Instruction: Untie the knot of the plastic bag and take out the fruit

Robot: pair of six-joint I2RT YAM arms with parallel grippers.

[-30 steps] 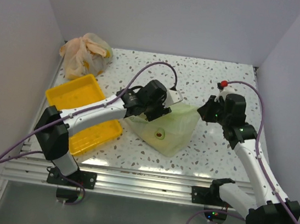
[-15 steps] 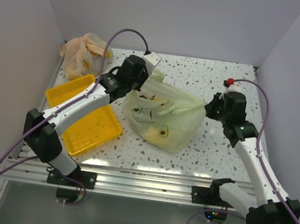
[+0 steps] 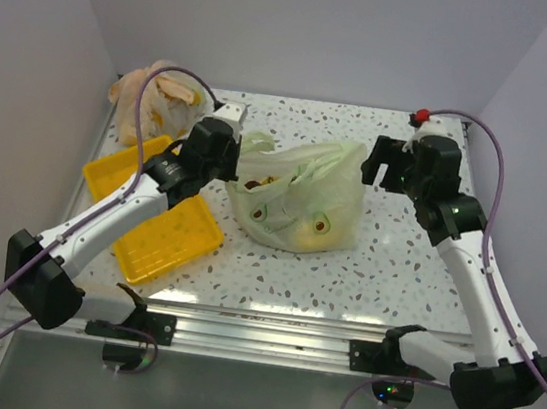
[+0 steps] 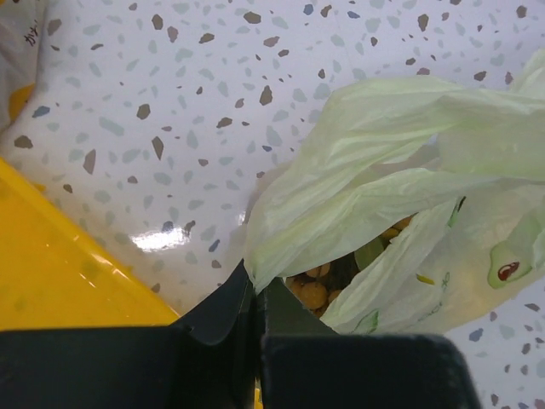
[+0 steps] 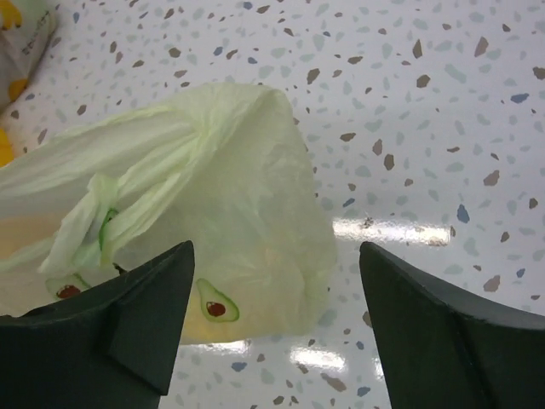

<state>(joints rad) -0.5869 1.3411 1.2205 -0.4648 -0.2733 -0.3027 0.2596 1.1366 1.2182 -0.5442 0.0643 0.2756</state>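
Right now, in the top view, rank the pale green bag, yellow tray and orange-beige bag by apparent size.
1. Yellow tray and pale green plastic bag: too close to rank; the left arm covers part of the tray.
2. Orange-beige bag: smallest.

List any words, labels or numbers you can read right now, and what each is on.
No text reads clearly.
orange-beige bag: dark printed characters, too blurred and cropped to read.
plastic bag: only avocado pictures, no words visible.
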